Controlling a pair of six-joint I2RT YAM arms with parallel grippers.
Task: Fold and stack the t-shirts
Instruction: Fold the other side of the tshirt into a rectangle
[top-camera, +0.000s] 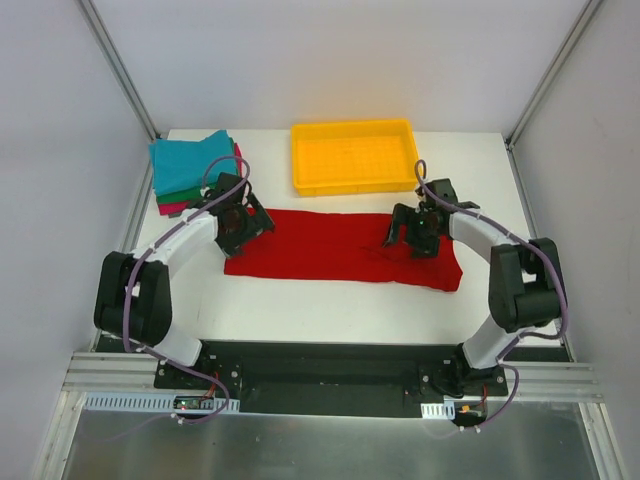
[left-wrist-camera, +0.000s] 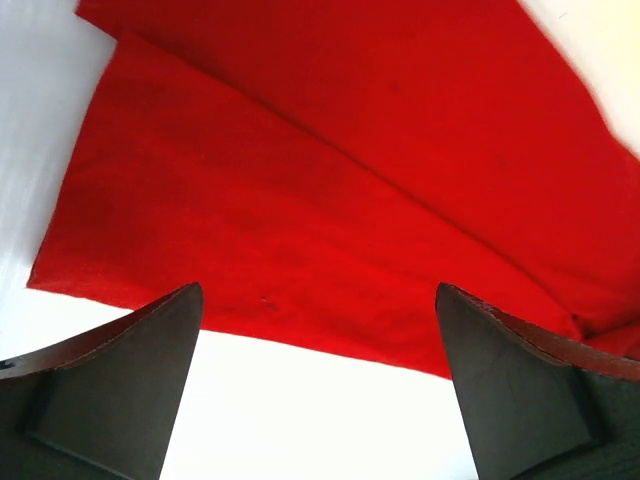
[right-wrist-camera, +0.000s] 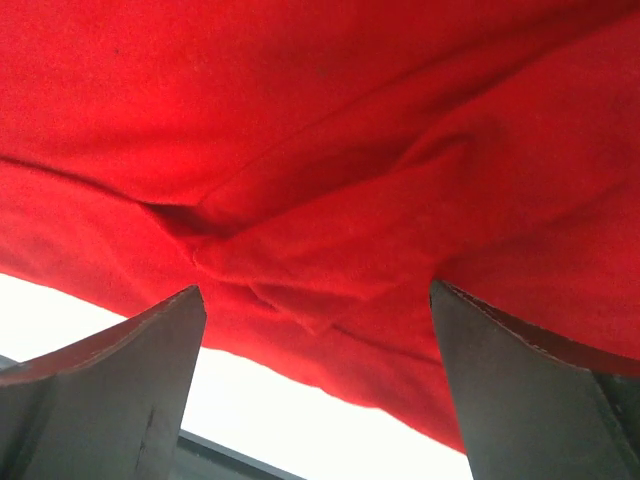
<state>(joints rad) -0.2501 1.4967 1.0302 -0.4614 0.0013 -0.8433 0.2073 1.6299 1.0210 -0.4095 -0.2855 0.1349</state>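
Note:
A bright red t-shirt (top-camera: 340, 250) lies flat on the white table as a long folded strip. My left gripper (top-camera: 250, 225) hovers over its left end, open, with nothing between the fingers (left-wrist-camera: 120, 390). The left wrist view shows the shirt's layered edge (left-wrist-camera: 320, 180) just past the fingertips. My right gripper (top-camera: 405, 238) is over the strip's right part, also open and empty. In the right wrist view the red cloth (right-wrist-camera: 330, 150) is bunched into a wrinkle there. A stack of folded t-shirts sits at the back left, the teal one (top-camera: 190, 160) on top, with green and pink-red edges below.
A yellow plastic tray (top-camera: 355, 155) stands at the back centre, just behind the red shirt. Bare white table (top-camera: 330, 305) lies between the shirt and the arm bases. Grey walls close in the left and right sides.

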